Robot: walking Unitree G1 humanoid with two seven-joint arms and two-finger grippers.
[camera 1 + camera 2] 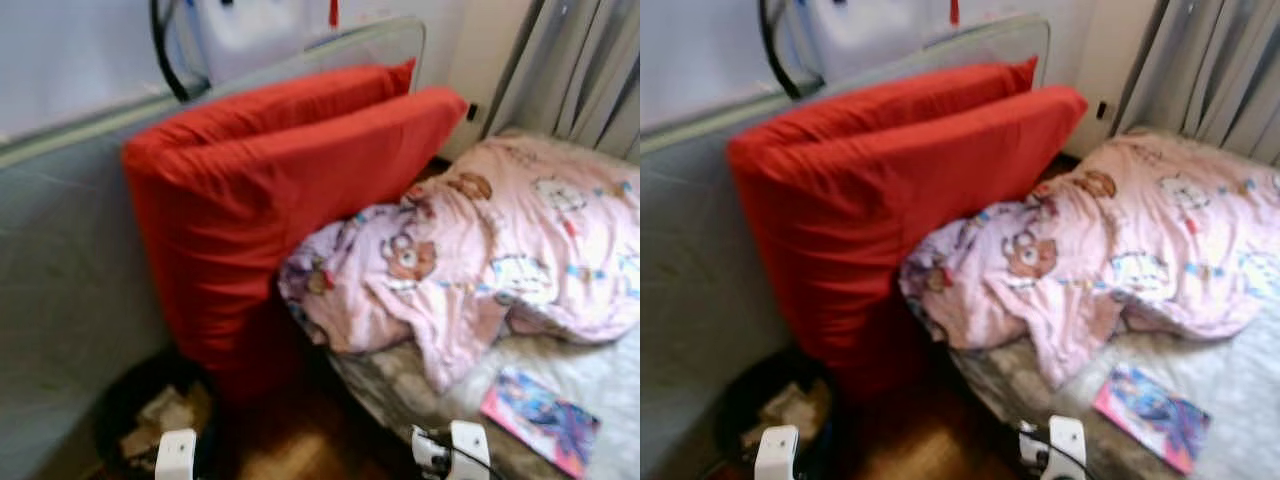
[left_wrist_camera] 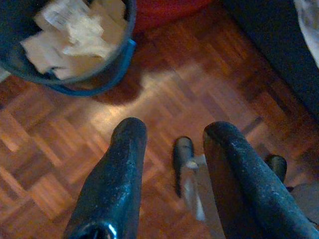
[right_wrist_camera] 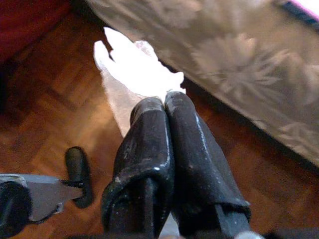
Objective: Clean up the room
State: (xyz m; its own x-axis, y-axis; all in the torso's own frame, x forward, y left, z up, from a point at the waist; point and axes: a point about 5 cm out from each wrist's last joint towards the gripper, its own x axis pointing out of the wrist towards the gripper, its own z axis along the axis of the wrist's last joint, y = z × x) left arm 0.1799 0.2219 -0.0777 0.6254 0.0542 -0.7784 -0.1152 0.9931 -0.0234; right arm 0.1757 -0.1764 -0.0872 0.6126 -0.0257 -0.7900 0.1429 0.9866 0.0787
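Your head stereo pair looks forward and down over red cushions [image 1: 290, 190] and bed [image 1: 600, 380], your wrist cameras face down close to parquet floor [image 2: 199, 74], shared by both.

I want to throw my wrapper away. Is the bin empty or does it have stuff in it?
It has stuff in it. The bin holds crumpled white paper piled near its rim, by the red cushions.

Bin [image 2: 75, 55] cut off by frame edge, crumpled white scrap [image 3: 134, 69] partly hidden behind right pincer [image 3: 164, 102]
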